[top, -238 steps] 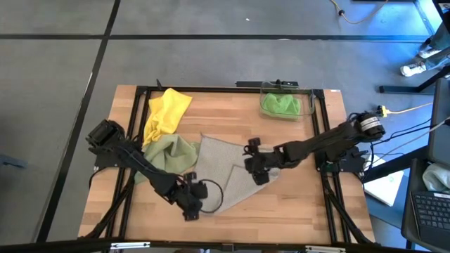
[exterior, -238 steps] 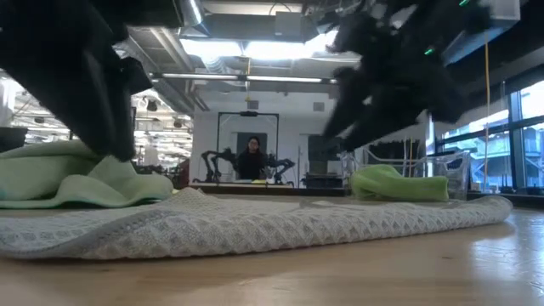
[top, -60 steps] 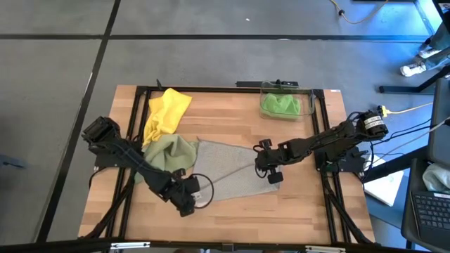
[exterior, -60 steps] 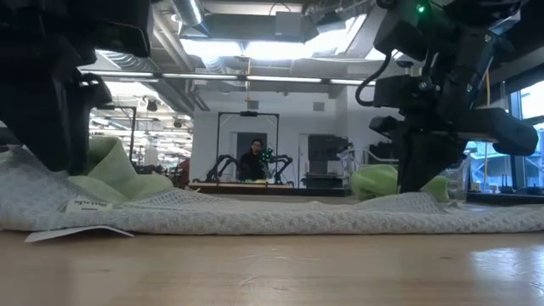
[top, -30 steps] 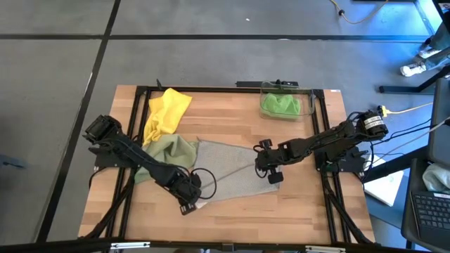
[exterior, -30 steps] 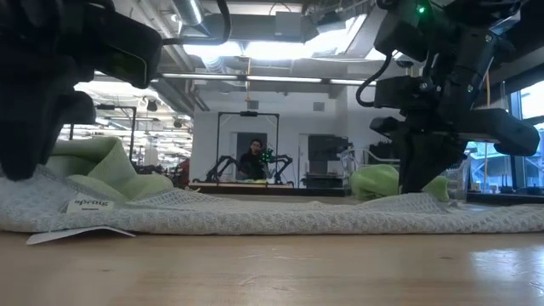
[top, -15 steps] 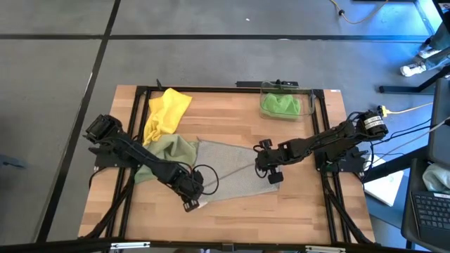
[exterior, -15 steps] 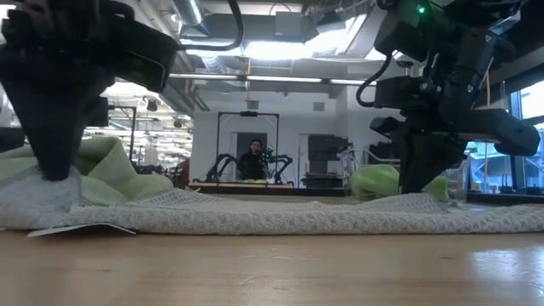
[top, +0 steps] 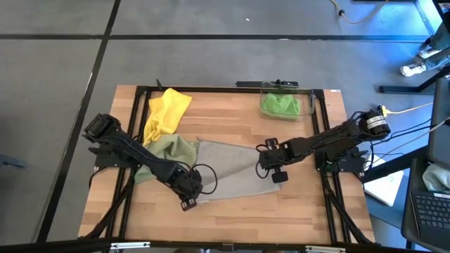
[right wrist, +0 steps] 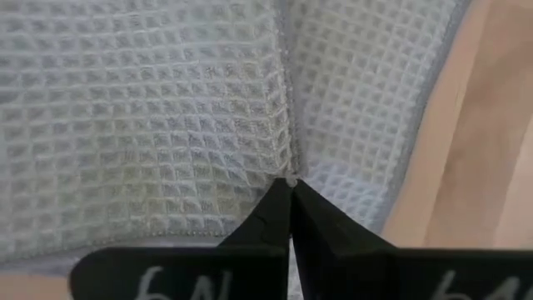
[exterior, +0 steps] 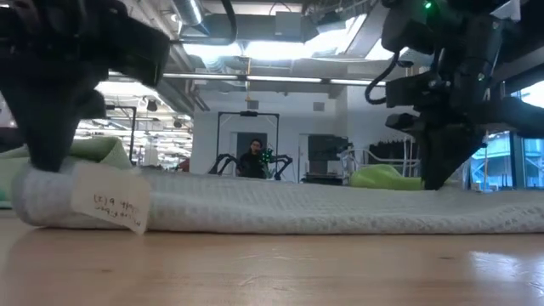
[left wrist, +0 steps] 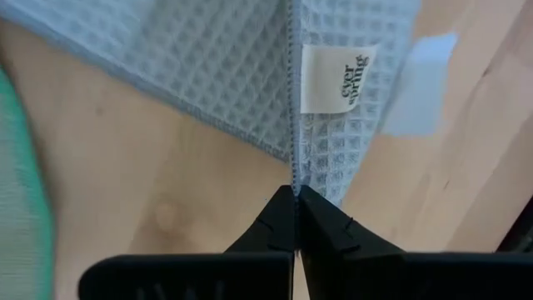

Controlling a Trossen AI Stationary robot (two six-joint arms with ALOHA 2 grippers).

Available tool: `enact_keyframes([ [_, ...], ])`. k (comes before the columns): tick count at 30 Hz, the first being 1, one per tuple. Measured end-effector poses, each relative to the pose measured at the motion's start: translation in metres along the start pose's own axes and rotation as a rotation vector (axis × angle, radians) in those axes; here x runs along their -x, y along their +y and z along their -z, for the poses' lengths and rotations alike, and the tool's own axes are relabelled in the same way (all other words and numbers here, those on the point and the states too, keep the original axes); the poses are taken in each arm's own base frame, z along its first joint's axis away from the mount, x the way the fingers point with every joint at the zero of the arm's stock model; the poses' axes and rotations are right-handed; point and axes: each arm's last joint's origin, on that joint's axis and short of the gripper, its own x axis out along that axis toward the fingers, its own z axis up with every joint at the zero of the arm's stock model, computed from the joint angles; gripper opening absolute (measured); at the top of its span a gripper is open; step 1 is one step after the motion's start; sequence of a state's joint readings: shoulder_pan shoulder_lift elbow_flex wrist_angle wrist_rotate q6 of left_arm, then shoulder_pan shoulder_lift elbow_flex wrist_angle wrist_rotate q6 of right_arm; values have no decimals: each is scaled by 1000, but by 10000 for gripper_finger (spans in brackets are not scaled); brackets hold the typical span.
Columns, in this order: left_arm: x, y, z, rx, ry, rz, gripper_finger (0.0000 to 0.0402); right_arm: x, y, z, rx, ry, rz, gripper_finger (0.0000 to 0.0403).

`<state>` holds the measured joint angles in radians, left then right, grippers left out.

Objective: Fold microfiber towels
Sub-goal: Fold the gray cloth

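The grey-beige waffle towel [top: 228, 172] lies spread on the middle of the table. My left gripper [top: 188, 202] is shut on its near-left corner and my right gripper [top: 276, 176] is shut on its right end. In the low view the towel [exterior: 280, 208] stretches between my left gripper [exterior: 47, 166] and my right gripper [exterior: 438, 183]. A pale olive towel [top: 169, 151] and a yellow towel [top: 166, 112] lie bunched at the left. A bright green towel [top: 281, 105] sits in the clear bin. My left gripper pinches the towel's hemmed edge [left wrist: 293, 171] between its two fingers, at the corner with the white label [left wrist: 333, 79]. The fingers come from above, pointing steeply down. The corner is raised a little and the label [exterior: 110, 204] hangs from it. My right gripper pinches a hemmed ridge of the towel [right wrist: 287, 162] at its right end between its two fingers. It comes from above, pointing steeply down. One layer or several, I cannot tell. The cloth by the fingers is raised; the rest lies on the table.
The clear plastic bin [top: 309, 95] stands at the table's far right. A black frame [top: 211, 89] runs round the tabletop. Bare wood [top: 239, 218] shows along the near edge. A person [exterior: 252, 160] sits far back in the room.
My left gripper has come down on the towel's near-left corner and taken hold of it. That corner now stands off the table with its label hanging, where the label lay flat before. The towel's near edge sits higher between the two grippers.
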<state>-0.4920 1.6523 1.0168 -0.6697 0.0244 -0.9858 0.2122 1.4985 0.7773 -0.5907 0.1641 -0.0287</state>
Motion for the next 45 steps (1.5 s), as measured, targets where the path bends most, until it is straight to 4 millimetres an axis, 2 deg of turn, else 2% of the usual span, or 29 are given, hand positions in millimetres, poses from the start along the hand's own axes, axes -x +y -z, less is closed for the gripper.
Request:
enact_keyframes([
  [4,14,1,0,-83,-124,-35,1,8,6,2,-8,-15,-31,11],
  [8,28,13,-9,-164,-331,-224,0,17,7,5,-36,-19,-7,7],
  [11,32,24,-21,-208,-404,-340,0,21,5,11,-79,20,35,6],
  [16,32,45,-43,-266,-374,-408,0,24,3,22,-114,118,89,11],
  [23,34,76,-70,-286,-326,-489,0,23,1,22,-138,109,163,8],
  [27,35,87,-79,-285,-310,-497,0,22,1,24,-136,114,175,11],
  [33,27,93,-87,-254,-260,-397,1,22,0,24,-137,108,203,14],
  [41,1,95,-90,-286,-176,-423,8,20,0,25,-141,115,229,15],
  [45,-4,95,-90,-289,-157,-432,7,19,-2,25,-152,118,250,15],
])
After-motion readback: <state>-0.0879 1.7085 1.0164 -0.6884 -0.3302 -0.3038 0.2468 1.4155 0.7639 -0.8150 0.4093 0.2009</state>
